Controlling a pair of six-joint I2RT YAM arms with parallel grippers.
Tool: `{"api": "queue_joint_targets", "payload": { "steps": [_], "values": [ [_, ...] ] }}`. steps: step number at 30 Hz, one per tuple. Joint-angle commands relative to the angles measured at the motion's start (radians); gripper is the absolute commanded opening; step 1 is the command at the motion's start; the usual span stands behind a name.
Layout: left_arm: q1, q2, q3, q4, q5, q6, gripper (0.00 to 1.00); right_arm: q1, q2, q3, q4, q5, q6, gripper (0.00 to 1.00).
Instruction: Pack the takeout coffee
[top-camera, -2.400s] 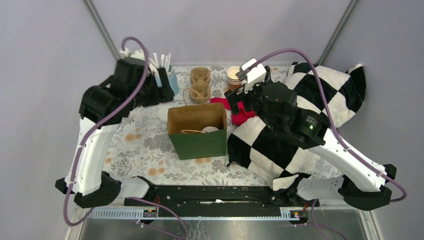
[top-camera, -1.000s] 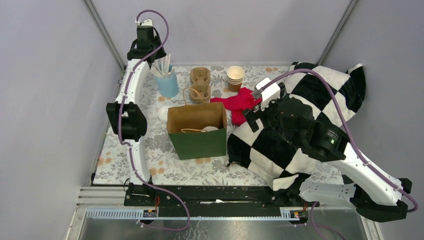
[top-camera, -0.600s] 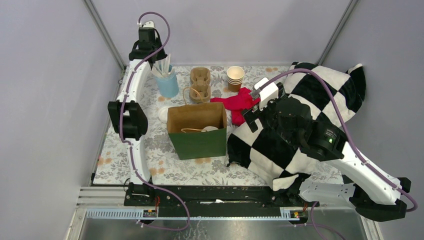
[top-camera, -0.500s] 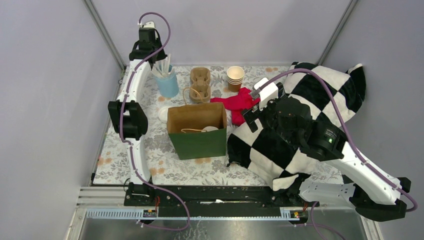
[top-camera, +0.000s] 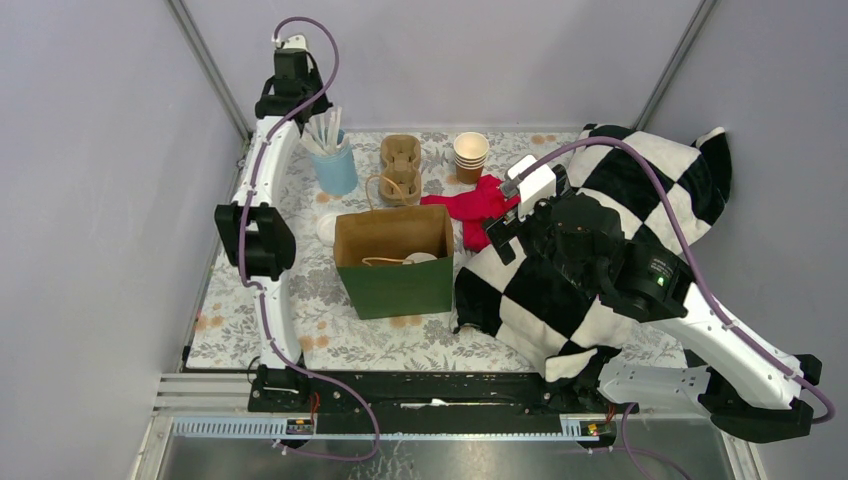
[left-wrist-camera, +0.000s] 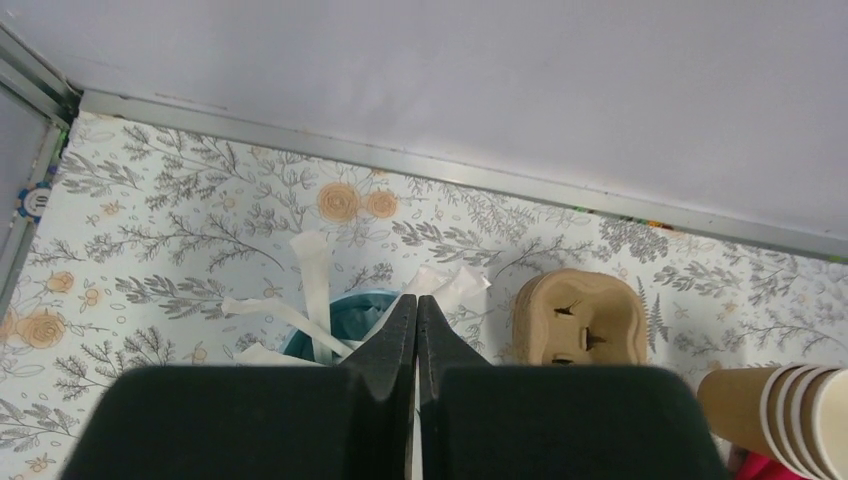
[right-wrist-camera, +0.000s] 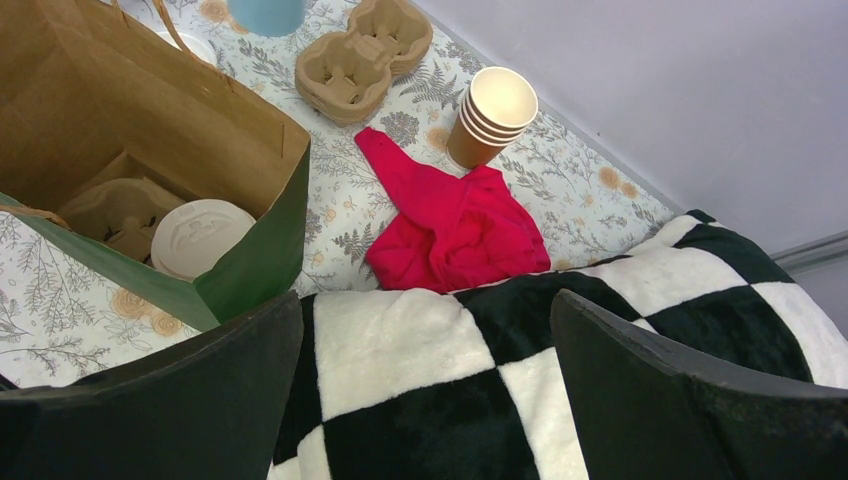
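Right wrist camera looks into the paper bag (right-wrist-camera: 255, 270), kraft inside and green outside, and catches what the left wrist view misses: the takeout coffee (right-wrist-camera: 200, 237). Only its round embossed white lid shows, seated in a moulded pulp tray (right-wrist-camera: 115, 205) inside the bag, ahead and left of the right gripper (right-wrist-camera: 425, 300). That gripper's jaws stand wide apart, holding nothing, over a plush black-and-white checkered blanket (right-wrist-camera: 600, 330). A crumpled red cloth (right-wrist-camera: 450, 225) lies just beyond them, and a stack of lidless paper cups (right-wrist-camera: 490, 115) stands farther ahead. Left wrist camera shows the left gripper (left-wrist-camera: 416, 300) with fingers pressed together, holding a white paper-wrapped stick, above a blue cup (left-wrist-camera: 355, 305) of white paper-wrapped sticks — an empty pulp carrier (left-wrist-camera: 580, 315) lies to their right.
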Motion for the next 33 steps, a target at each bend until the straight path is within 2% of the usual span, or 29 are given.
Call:
{"api": "queue_joint_targets", "payload": {
  "steps": [1, 10, 16, 21, 27, 33],
  "values": [
    [0.002, -0.125, 0.077, 0.035, -0.018, -0.026, 0.0, -0.005, -0.006, 0.027, 0.026, -0.011, -0.008, 1.0],
    [0.0, -0.409, 0.083, 0.035, 0.054, -0.162, 0.0, -0.006, -0.012, 0.01, 0.058, -0.024, -0.015, 1.0],
    [0.001, -0.643, 0.006, 0.093, 0.267, -0.151, 0.0, -0.006, -0.018, -0.003, 0.084, -0.047, -0.017, 1.0],
    [0.0, -0.752, -0.007, 0.054, 0.433, -0.198, 0.0, -0.005, -0.025, -0.018, 0.108, -0.049, -0.024, 1.0],
    [0.0, -0.849, -0.099, 0.054, 0.643, -0.264, 0.0, -0.005, -0.021, -0.011, 0.122, -0.029, -0.064, 1.0],
    [0.0, -0.943, -0.261, 0.055, 0.721, -0.3, 0.0, -0.005, 0.01, 0.006, 0.119, -0.07, -0.04, 1.0]
  ]
}}
